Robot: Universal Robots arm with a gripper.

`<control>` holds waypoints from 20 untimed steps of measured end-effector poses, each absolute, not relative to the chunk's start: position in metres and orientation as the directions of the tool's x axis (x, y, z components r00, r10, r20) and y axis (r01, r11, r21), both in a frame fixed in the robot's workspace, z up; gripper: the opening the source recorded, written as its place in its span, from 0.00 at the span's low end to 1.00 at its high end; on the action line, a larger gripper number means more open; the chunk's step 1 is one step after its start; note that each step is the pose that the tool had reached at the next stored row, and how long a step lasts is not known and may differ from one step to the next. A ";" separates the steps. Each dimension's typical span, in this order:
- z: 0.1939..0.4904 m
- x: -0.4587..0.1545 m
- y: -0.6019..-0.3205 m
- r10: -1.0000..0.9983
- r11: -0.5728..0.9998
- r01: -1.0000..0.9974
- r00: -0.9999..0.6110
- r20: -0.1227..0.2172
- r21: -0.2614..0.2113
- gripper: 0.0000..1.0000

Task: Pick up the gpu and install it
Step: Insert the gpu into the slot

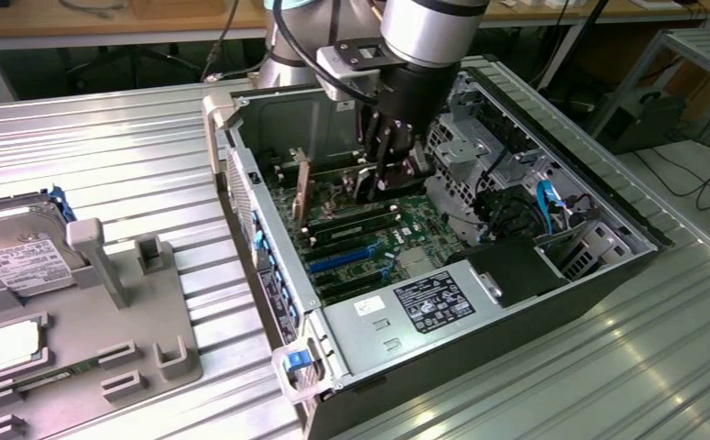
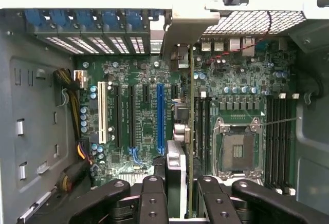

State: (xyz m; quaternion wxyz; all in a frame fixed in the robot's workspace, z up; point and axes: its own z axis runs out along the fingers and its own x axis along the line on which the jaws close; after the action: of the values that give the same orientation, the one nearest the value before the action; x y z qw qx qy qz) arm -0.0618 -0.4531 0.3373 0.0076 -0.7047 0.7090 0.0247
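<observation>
One black two-fingered gripper point(image 2: 182, 203) is narrowed, clamped on the gpu point(image 2: 191, 106), a thin black card with a silvery end bracket, held on edge over the green motherboard point(image 2: 241, 80) inside the open grey computer case point(image 1: 251, 229); best kept parallel to its slot, bracket toward the rear wall, pressed evenly; wrist view gives line-up beside the long blue slot point(image 2: 160, 116); exterior view gives the card's height.

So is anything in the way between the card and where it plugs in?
Nothing I can see. The gripper holds the gpu edge-on over the motherboard, and no cable or other part crosses the slots beside it.
</observation>
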 end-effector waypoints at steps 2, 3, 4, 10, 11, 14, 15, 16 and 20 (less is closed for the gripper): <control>0.335 -0.064 -0.455 -0.999 0.005 -1.000 -0.006 -0.046 0.024 0.28; 0.334 -0.065 -0.456 -0.999 0.004 -1.000 -0.005 -0.046 0.024 0.28; 0.329 -0.069 -0.456 -0.999 0.003 -1.000 -0.004 -0.046 0.024 0.28; 0.318 -0.070 -0.456 -0.999 -0.003 -1.000 0.002 -0.046 0.024 0.28; 0.317 -0.070 -0.456 -0.999 -0.004 -1.000 0.003 -0.046 0.024 0.28; 0.313 -0.070 -0.457 -0.999 -0.006 -1.000 0.005 -0.046 0.024 0.28; 0.311 -0.070 -0.457 -0.999 -0.006 -1.000 0.005 -0.046 0.024 0.28; 0.310 -0.070 -0.458 -0.999 -0.007 -1.000 0.006 -0.046 0.024 0.28; 0.305 -0.070 -0.460 -0.999 -0.007 -1.000 0.006 -0.046 0.024 0.28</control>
State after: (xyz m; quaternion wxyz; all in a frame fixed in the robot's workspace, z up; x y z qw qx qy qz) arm -0.0701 -0.4601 0.3045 0.0076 -0.7092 0.7045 0.0248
